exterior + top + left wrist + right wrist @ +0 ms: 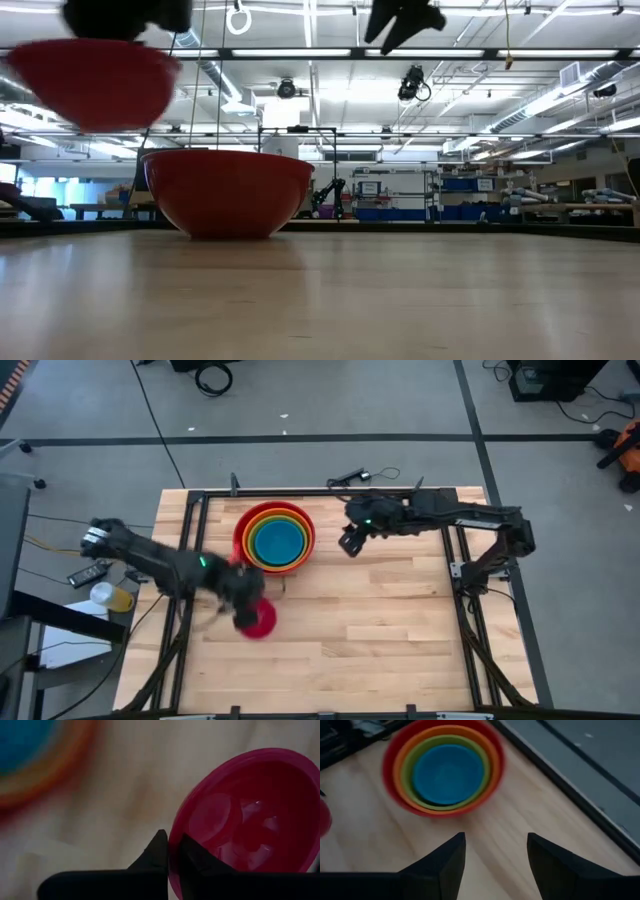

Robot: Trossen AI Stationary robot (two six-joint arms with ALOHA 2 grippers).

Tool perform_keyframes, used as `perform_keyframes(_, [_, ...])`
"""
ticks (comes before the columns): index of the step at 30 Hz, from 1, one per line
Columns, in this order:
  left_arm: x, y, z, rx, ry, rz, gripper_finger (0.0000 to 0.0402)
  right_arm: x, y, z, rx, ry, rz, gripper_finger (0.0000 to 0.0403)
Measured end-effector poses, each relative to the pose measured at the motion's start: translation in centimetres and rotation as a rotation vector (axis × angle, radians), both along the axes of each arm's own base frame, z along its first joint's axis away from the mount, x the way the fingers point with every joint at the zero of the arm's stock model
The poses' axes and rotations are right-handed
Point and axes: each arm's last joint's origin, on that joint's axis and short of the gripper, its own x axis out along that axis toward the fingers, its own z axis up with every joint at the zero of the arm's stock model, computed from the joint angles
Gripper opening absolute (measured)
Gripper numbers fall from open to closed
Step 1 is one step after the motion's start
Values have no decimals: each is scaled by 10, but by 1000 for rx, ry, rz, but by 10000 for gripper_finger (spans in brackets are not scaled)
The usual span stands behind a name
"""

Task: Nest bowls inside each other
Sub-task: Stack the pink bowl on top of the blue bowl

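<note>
The red bowl [240, 530] stands on the table at the far middle, with the orange, green and blue [277, 540] bowls nested inside it. In the low view only its red wall [228, 192] shows. The small magenta-pink bowl [262, 620] hangs above the table, nearer the front and slightly left of the stack, and my left gripper [170, 854] is shut on it. My right gripper [495, 855] hovers open, with nothing between its fingers, just right of the stack [445, 770]. My left gripper pinches the magenta-pink bowl's rim [173, 840], one finger inside the bowl and one outside its wall. The fingers come from above, slanting down. The bowl is lifted clear of the table [90, 85], open side up.
A dark metal frame [195, 510] runs along the table's left, far and right edges. Bare wood [400, 630] fills the near and right parts of the table. A cable lies at the far edge [350, 478].
</note>
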Motion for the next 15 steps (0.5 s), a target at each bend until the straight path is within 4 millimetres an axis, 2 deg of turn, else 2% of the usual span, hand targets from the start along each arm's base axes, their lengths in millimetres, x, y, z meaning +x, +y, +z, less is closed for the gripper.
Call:
perform_keyframes(3, [-6,45,27,87,-68,21,15,-13,0,7,-7,-2,-72,215])
perform_keyframes(5, [-8,76,33,140,-87,51,15,-18,1,10,0,-16,-105,215])
perform_keyframes(7, [-11,108,31,179,-70,76,15,-20,3,10,6,-21,-128,215])
perform_keyframes(10, [-5,152,20,178,-94,113,15,-17,6,7,13,-22,-157,215])
perform_keyframes(13, [3,187,8,175,-125,149,15,-13,8,2,28,-24,-191,215])
perform_keyframes(15, [9,203,-1,165,-137,159,15,-11,8,-5,45,-14,-216,215])
